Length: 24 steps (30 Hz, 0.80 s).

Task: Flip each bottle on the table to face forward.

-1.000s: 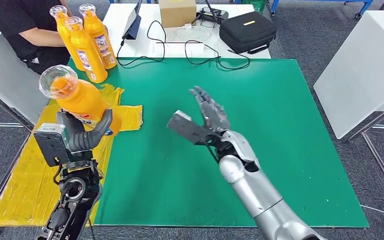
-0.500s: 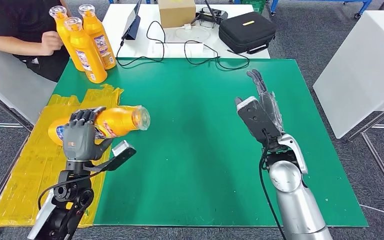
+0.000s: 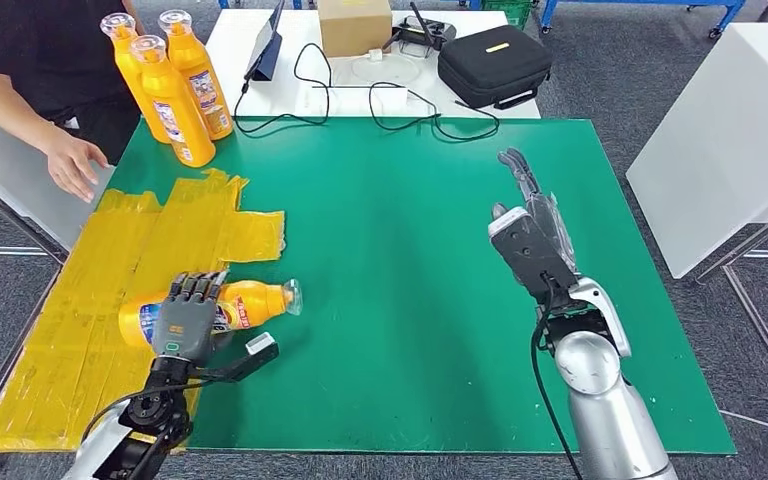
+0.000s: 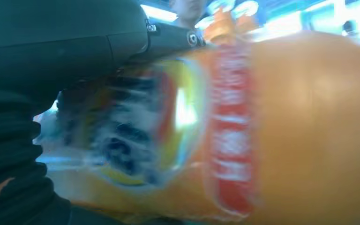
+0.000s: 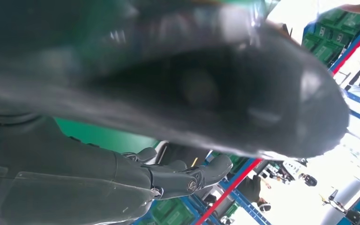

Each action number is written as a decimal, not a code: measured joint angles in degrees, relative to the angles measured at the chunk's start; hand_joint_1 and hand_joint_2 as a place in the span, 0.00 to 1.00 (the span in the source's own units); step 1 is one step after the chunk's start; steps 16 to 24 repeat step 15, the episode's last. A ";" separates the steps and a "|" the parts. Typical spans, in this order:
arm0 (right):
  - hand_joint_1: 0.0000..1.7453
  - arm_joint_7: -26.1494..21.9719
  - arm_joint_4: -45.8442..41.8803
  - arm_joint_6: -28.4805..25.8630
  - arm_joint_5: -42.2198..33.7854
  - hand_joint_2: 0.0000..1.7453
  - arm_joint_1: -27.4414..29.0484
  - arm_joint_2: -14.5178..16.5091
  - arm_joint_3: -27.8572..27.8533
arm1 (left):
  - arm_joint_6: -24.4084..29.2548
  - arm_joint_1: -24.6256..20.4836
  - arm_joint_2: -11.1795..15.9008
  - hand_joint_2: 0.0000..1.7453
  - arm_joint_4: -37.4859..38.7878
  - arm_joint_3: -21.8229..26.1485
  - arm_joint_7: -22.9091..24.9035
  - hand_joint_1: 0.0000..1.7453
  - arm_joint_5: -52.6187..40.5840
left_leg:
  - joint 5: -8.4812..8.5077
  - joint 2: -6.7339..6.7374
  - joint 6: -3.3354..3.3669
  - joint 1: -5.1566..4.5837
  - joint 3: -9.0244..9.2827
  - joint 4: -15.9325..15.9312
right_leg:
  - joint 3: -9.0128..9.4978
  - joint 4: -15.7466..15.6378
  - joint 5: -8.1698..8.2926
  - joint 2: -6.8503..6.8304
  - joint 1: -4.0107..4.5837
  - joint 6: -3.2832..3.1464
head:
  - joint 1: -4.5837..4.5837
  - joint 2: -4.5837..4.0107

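My left robot hand (image 3: 186, 322) is open over the bottle (image 3: 222, 307), lying on its side on the yellow-taped surface (image 3: 80, 310), cap pointing right. My right robot hand (image 3: 532, 222) hovers empty, fingers spread, well apart.

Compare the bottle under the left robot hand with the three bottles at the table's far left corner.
The near bottle lies on its side, released under the open left robot hand; the three bottles stand upright, untouched. It rests on yellow sheeting; they stand on the green mat. All are orange with clear caps.
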 joint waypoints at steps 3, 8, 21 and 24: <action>0.00 -0.02 -0.19 0.07 -0.07 0.00 0.43 -0.41 0.03 | 0.11 -1.01 0.44 0.00 1.91 0.01 0.51 0.00 -0.16 | 0.01 0.01 0.00 0.00 0.10 -0.01 | 0.09 0.00 0.00 0.00 0.00 0.00 | 0.00 0.00; 0.00 0.00 -0.42 0.07 -0.21 0.00 0.70 -0.86 0.15 | 0.54 -1.30 0.88 0.00 3.12 0.09 1.20 0.00 -0.37 | 0.06 0.00 -0.02 0.01 0.21 -0.01 | 0.23 0.01 0.00 -0.01 0.01 0.00 | 0.00 0.00; 0.00 0.53 -1.77 -0.51 -0.45 0.00 2.51 -1.59 0.08 | 5.37 0.91 0.98 0.00 -0.63 0.64 0.27 0.00 1.49 | 0.08 0.00 -0.01 -0.01 0.16 0.01 | 0.15 0.01 0.01 0.00 -0.01 0.01 | 0.01 0.00; 0.00 0.53 -1.77 -0.51 -0.45 0.00 2.51 -1.59 0.08 | 5.37 0.91 0.98 0.00 -0.63 0.64 0.27 0.00 1.49 | 0.08 0.00 -0.01 -0.01 0.16 0.01 | 0.15 0.01 0.01 0.00 -0.01 0.01 | 0.01 0.00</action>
